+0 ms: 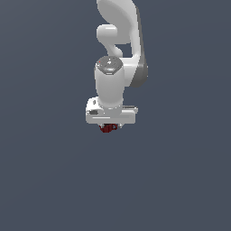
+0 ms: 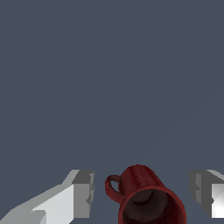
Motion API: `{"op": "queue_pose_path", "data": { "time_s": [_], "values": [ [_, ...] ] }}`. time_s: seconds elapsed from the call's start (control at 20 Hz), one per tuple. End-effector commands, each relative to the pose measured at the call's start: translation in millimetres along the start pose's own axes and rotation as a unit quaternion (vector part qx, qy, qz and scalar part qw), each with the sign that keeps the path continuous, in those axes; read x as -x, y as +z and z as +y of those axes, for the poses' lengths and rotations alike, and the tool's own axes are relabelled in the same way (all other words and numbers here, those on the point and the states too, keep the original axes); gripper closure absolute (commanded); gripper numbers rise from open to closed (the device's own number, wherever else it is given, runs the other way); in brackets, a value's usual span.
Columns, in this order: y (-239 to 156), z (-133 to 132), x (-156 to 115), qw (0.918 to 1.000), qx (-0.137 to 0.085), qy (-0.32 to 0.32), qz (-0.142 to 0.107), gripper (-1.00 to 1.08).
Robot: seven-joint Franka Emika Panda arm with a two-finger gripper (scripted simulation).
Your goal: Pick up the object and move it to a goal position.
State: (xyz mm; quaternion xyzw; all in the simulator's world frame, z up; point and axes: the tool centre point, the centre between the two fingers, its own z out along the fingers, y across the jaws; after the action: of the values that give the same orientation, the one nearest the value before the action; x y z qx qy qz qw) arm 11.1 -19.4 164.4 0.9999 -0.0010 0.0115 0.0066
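red mug (image 2: pixel 146 197), between spread jaws, untouched

A dark red mug (image 2: pixel 146 197) sits between the spread fingers (image 2: pixel 83 194) of the white hand (image 2: pixel 142 194), its open mouth facing the camera and its loop handle (image 2: pixel 113 186) toward one finger, touching neither.
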Motion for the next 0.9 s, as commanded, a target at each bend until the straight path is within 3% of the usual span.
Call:
{"op": "queue_pose_path", "data": {
  "time_s": [0.0, 0.35, 0.85],
  "values": [
    [4, -1, 5, 0.9999, -0.003, 0.01, -0.001, -0.6],
    [26, -3, 31, 0.9975, -0.017, 0.069, -0.006, -0.6],
    [56, -3, 73, 0.9869, -0.031, 0.158, -0.014, -0.6]
  ]
}}
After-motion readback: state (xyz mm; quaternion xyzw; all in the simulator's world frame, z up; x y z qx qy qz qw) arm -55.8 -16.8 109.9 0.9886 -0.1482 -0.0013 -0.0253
